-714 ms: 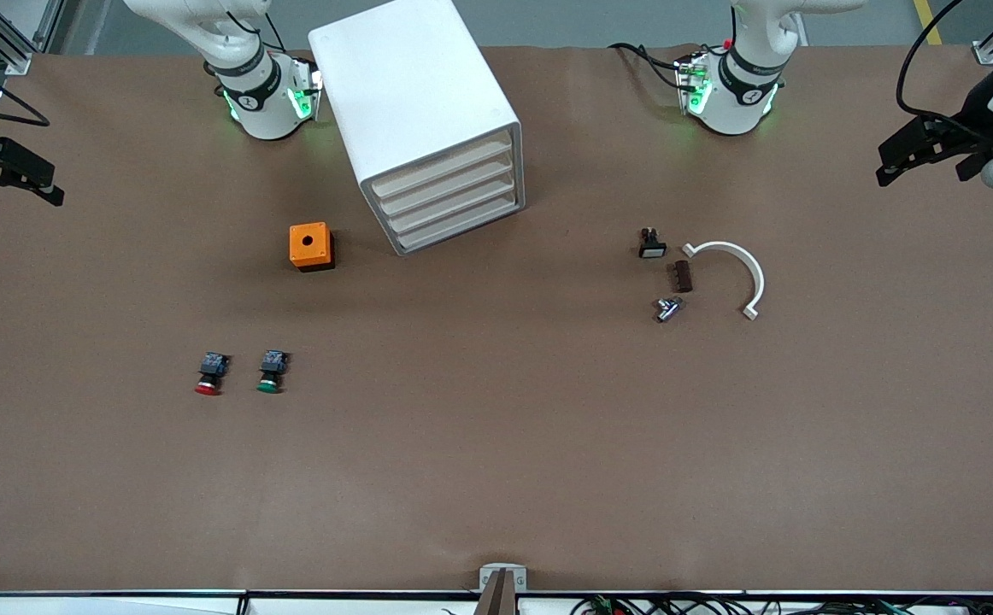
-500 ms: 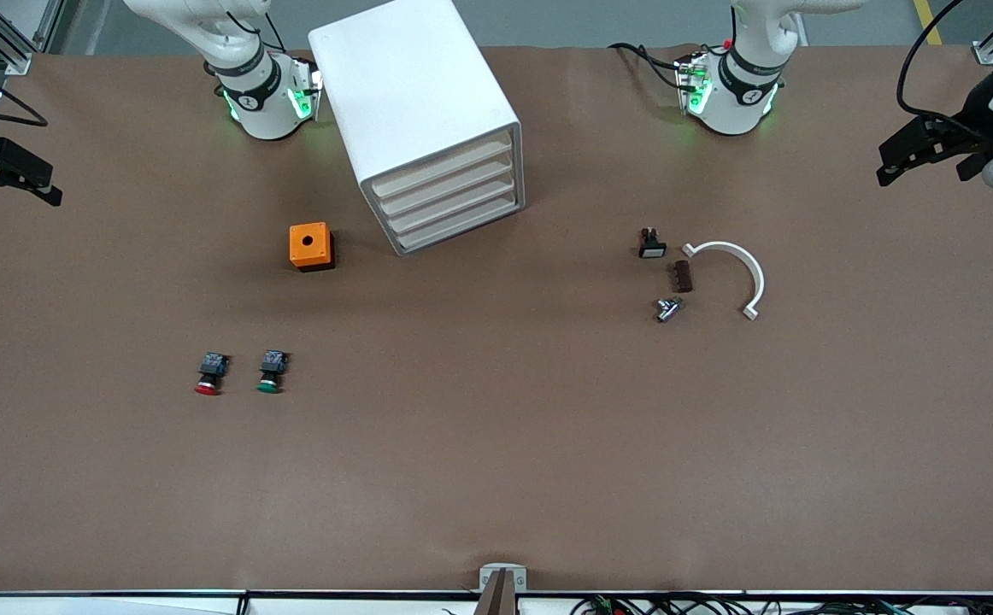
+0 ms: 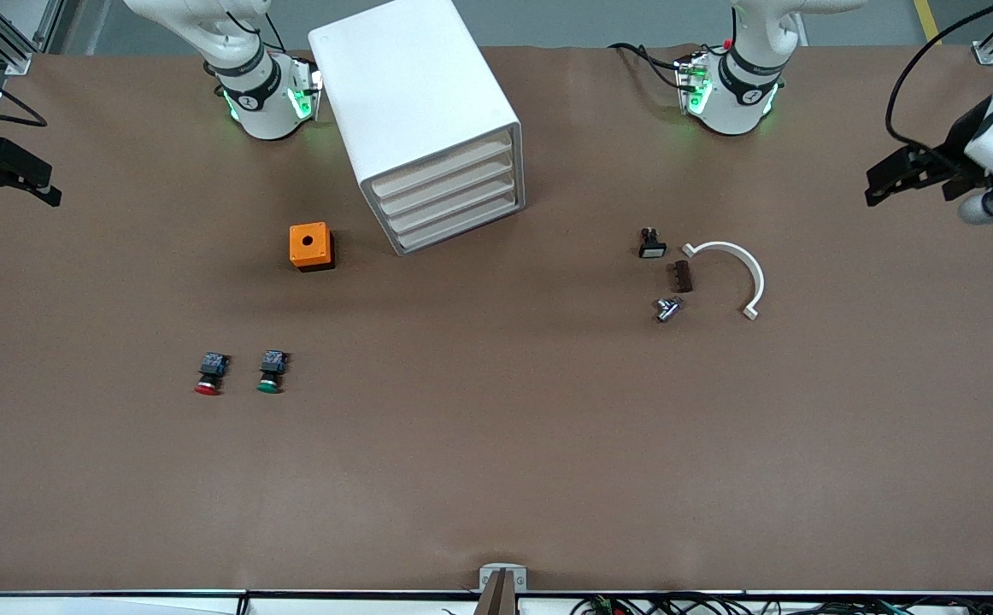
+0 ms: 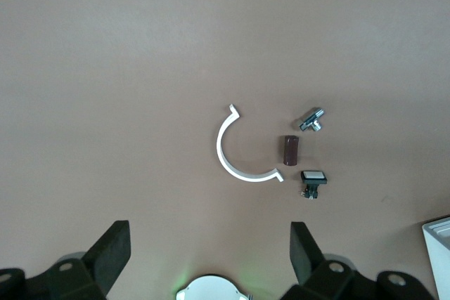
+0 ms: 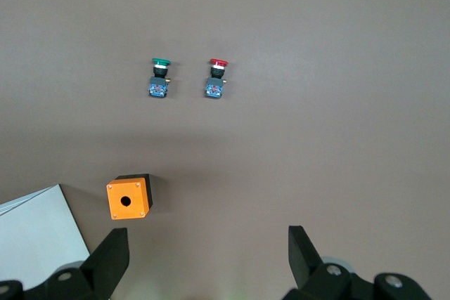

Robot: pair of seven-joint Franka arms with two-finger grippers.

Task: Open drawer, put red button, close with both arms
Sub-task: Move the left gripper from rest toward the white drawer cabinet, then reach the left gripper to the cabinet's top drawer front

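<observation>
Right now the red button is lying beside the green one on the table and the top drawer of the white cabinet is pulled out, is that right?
Not quite. The red button does lie beside the green button on the table, but the top drawer of the white cabinet is not pulled out: the front view shows all its drawers shut, fronts flush.

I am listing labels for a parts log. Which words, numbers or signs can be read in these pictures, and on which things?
None can be read.
Right arm base: a dark band with white marks, too small to read.
Left arm base: the same.
</observation>
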